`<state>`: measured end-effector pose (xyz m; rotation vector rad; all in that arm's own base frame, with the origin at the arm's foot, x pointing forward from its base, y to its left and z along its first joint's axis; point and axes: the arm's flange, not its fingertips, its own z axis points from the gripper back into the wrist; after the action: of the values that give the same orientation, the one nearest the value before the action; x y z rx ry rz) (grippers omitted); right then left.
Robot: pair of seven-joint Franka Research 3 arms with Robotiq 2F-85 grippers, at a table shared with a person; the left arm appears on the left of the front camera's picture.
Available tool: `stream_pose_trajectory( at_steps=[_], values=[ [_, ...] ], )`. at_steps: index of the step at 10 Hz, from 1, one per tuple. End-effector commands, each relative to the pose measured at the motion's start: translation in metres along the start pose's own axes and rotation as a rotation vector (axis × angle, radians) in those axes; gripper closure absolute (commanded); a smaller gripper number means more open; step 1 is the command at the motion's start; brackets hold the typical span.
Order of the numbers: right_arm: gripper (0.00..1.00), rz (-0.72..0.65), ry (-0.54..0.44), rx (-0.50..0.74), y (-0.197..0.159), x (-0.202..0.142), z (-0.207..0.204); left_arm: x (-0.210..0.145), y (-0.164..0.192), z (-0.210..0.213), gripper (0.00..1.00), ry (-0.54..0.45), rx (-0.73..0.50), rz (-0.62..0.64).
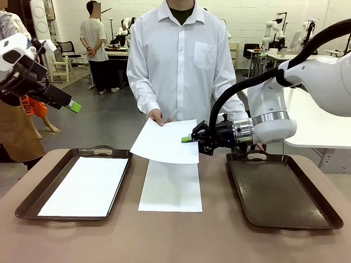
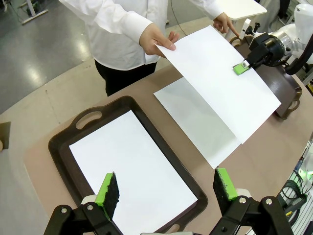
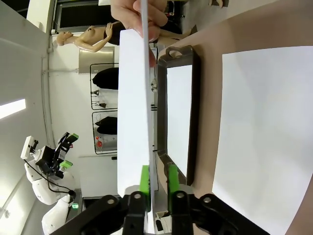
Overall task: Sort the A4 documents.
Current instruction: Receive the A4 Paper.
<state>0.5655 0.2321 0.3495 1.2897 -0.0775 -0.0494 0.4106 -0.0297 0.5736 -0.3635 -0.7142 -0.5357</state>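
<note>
The person's hand (image 1: pixel 157 116) holds one A4 document (image 1: pixel 164 141) in the air over the table's middle. My right gripper (image 1: pixel 187 139) is closing on that sheet's right edge. In the right wrist view the sheet (image 3: pixel 132 98) stands edge-on between the green pads (image 3: pixel 145 180). A second A4 document (image 1: pixel 171 187) lies flat on the table beneath it. A third one (image 1: pixel 85 187) lies in the left dark brown tray (image 1: pixel 33 198). My left gripper (image 1: pixel 74 106) hangs open high at the left, above that tray (image 2: pixel 63 161), with nothing between its fingers (image 2: pixel 108 190).
An empty dark brown tray (image 1: pixel 282 193) stands at the right, just below my right arm's wrist. The person stands at the table's far edge with the other hand (image 2: pixel 224 22) near the right tray. A white table (image 1: pixel 318 126) stands behind at the right.
</note>
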Motion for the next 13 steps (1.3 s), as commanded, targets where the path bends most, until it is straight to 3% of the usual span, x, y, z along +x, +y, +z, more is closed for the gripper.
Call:
stream_pose_trajectory(
  at_steps=[1, 2, 7, 9, 10, 13],
  values=[
    [0.95, 0.007, -0.025, 0.023, -0.005, 0.007, -0.008, 0.0, -0.001, 0.0, 0.0, 0.002, 0.005, -0.002],
    [1.0, 0.003, -0.025, 0.024, -0.006, 0.007, -0.009, 0.0, -0.001, 0.0, 0.0, 0.002, 0.005, -0.002],
    [1.0, 0.002, -0.011, 0.049, -0.005, 0.007, -0.004, 0.0, -0.001, 0.0, 0.0, 0.002, 0.005, -0.002],
    [1.0, 0.047, 0.07, 0.056, -0.001, 0.003, 0.005, 0.0, -0.001, 0.0, 0.0, 0.002, 0.005, -0.002],
    [1.0, -0.006, 0.01, 0.012, -0.004, 0.003, -0.001, 0.0, -0.001, 0.0, 0.0, 0.002, 0.005, -0.002],
    [1.0, -0.006, 0.01, 0.012, -0.004, 0.003, -0.001, 0.0, -0.001, 0.0, 0.0, 0.002, 0.005, -0.002]
  ],
)
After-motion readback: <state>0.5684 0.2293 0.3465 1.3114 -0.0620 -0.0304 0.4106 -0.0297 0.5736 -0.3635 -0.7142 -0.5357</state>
